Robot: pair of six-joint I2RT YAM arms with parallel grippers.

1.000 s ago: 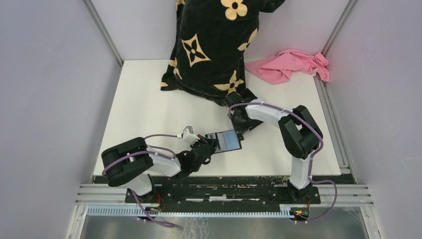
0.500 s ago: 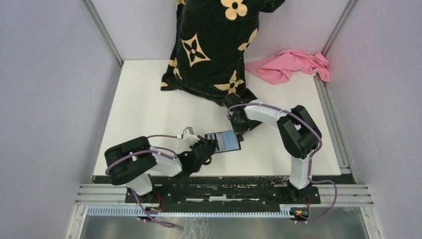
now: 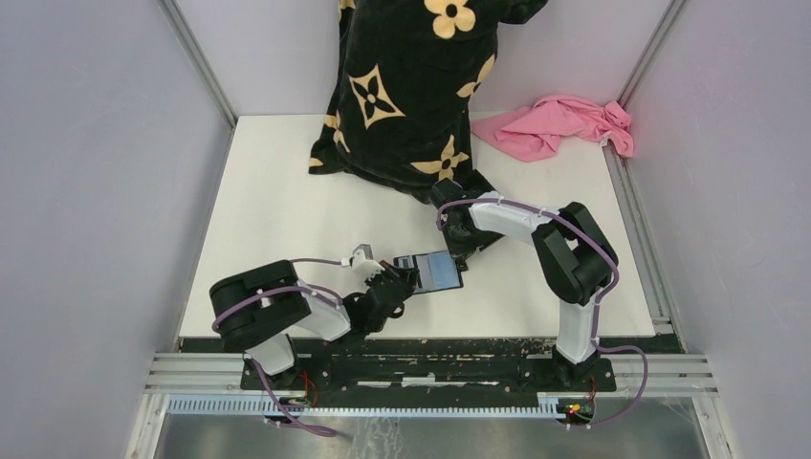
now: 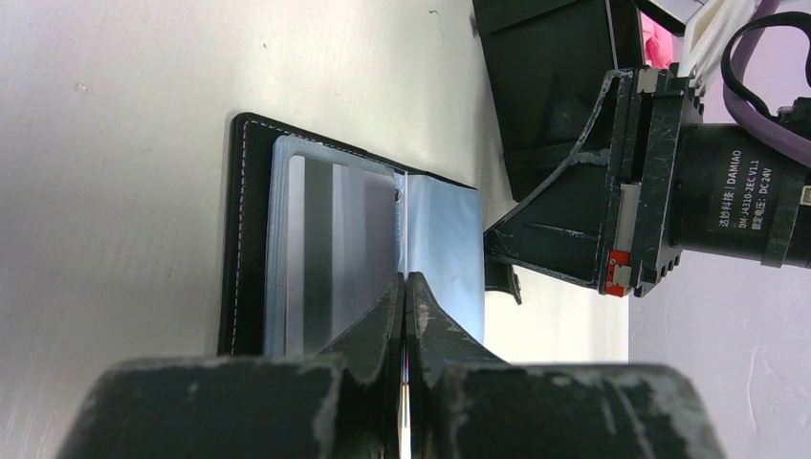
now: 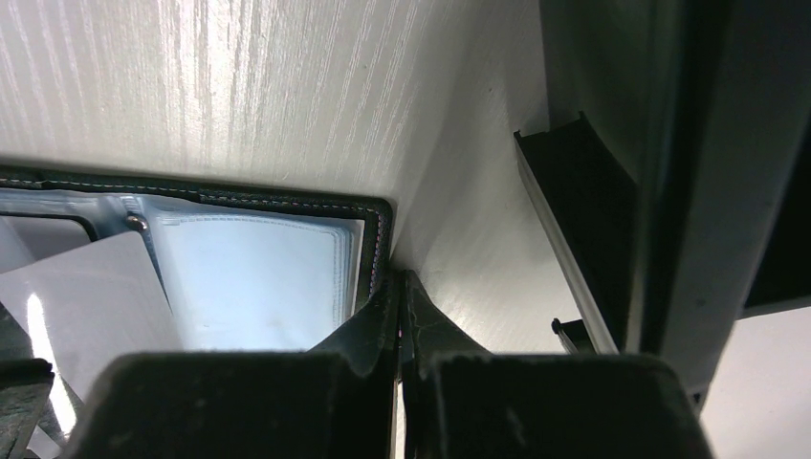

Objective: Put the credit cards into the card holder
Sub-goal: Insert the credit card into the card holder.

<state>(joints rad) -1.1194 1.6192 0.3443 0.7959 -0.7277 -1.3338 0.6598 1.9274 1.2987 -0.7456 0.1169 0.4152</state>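
Left hand [image 4: 404,285]: clenched, jaws all but meeting, nipping a thin whitish-grey rectangular plastic card [image 5: 91,296] edge-on between the tips. From the right wrist view we see the card tilted over the left half of the small black folding card holder [image 4: 251,239], one corner near the spine. Whether it has entered a sleeve, we cannot tell.

Right hand [image 5: 397,287]: fully clenched, nothing visible between the fingers. The tips sit on the holder's outer edge, near a corner. We cannot tell if they pinch the cover or only press on it.

Card holder: lying open, greyish-blue clear sleeves facing up, on the white desk [image 3: 287,201]. In the top view it is at 6 o'clock from desk centre, near the front edge. Left hand at its 8 o'clock, right hand at its 1 o'clock.

The left sleeve shows a grey striped panel in the left wrist view; card or reflection, we cannot tell.

Counts:
- one card holder
- one card we can make out
- two hands
- one black shallow tray [image 4: 550,96], near the holder but apart from it, beside the right hand
- one black fabric with tan flower prints [image 3: 411,86], at the desk's 12 o'clock
- one crumpled pink cloth [image 3: 559,124], at 2 o'clock
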